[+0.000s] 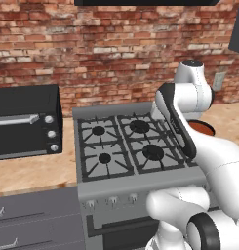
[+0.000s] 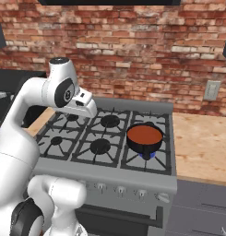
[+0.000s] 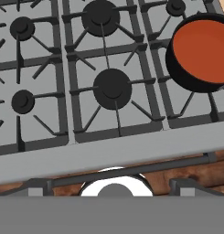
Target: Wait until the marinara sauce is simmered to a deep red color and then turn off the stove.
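A wide grey stove (image 2: 105, 138) with black grates and six round black burners stands against a red brick wall (image 2: 133, 55), with pale wood counter on both sides. A small black pan (image 2: 144, 140) sits on the stove's front right burner, its bottom lit by a small blue flame (image 2: 146, 156). The marinara sauce (image 2: 144, 134) fills the pan as a smooth, flat disc of orange-red. Seen from the hand camera, the same sauce (image 3: 202, 43) lies toward the stove's right edge, with the centre front burner (image 3: 112, 88) bare beside it. A row of small grey knobs (image 2: 120, 189) runs along the stove's front panel, below the grates. A black toaster oven (image 1: 26, 119) with silver knobs stands on the counter left of the stove. The white arm is raised above the middle of the stove, its hand (image 2: 84, 103) pointing down at the grates. The fingers are wide apart, so the gripper is open.
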